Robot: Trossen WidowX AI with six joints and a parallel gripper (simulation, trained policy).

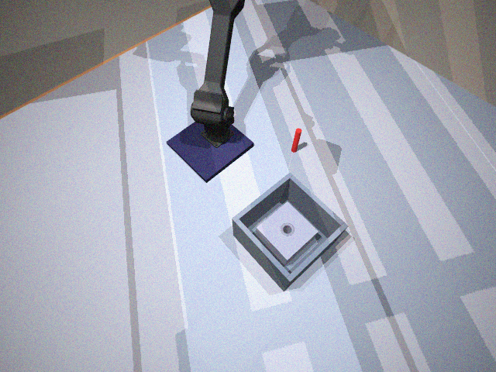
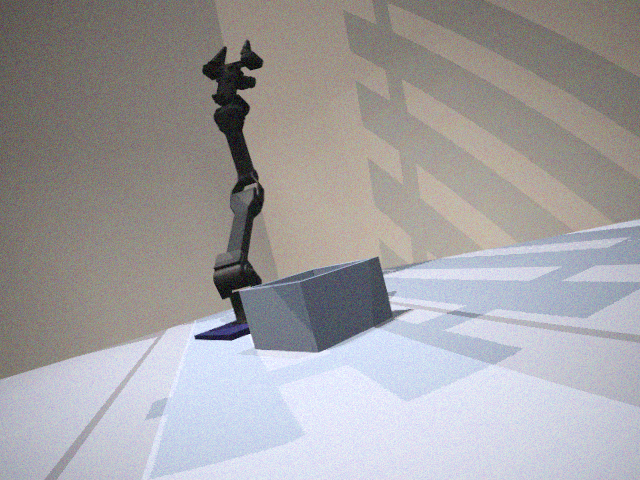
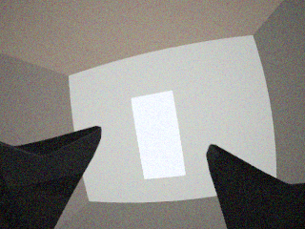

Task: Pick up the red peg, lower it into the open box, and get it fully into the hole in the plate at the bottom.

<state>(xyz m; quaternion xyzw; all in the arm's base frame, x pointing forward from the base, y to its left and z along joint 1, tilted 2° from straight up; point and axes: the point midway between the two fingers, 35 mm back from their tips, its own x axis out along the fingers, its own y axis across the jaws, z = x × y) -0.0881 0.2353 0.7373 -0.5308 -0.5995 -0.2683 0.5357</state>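
Note:
The red peg stands upright on the table, up and to the right of the box in the top view. The open grey box has a pale square plate at its bottom, with a round hole in the middle. The hole looks empty. My gripper is open and empty, high above the table, with its fingers pointing up. It is far from the peg and the box. The peg does not show in the exterior view, and the box's inside is mostly hidden there.
The arm stands on a dark blue base plate, to the left of the peg in the top view. The box walls rise well above the plate. An orange table edge runs at the upper left. The wrist view shows a bright ceiling panel.

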